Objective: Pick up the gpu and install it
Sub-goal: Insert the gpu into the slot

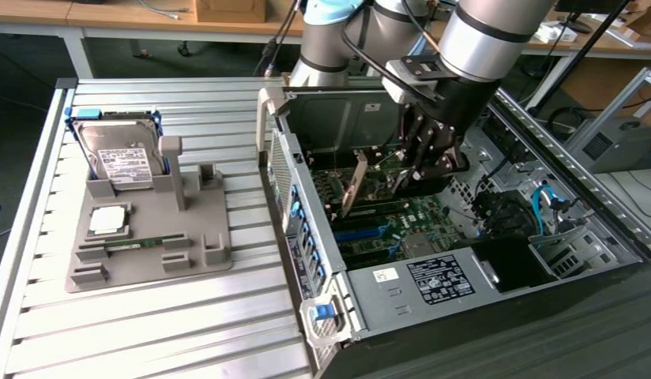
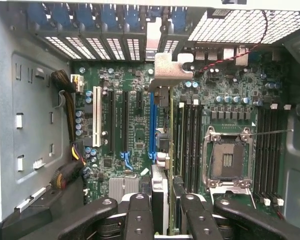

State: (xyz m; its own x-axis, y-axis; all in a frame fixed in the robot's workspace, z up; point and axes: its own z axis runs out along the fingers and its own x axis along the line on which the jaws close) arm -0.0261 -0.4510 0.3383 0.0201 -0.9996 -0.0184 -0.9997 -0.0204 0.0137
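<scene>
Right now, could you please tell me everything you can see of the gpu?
The gpu is a thin flat expansion card, seen edge-on in the wrist view, standing on edge over the green motherboard inside the open computer case. A silvery metal bracket with a bent tab caps its far end, near the case's vented rear slots. The gripper clamps its other end between two black fingers. It runs alongside the blue slot; whether it is seated I cannot tell.

On the tabletop (image 1: 157, 335) you see a grey holder (image 1: 205, 227) carrying a standing hard drive (image 1: 123, 162), a memory stick (image 1: 136, 244) and a square chip (image 1: 107, 221), beside the open case (image 1: 452, 316).
</scene>
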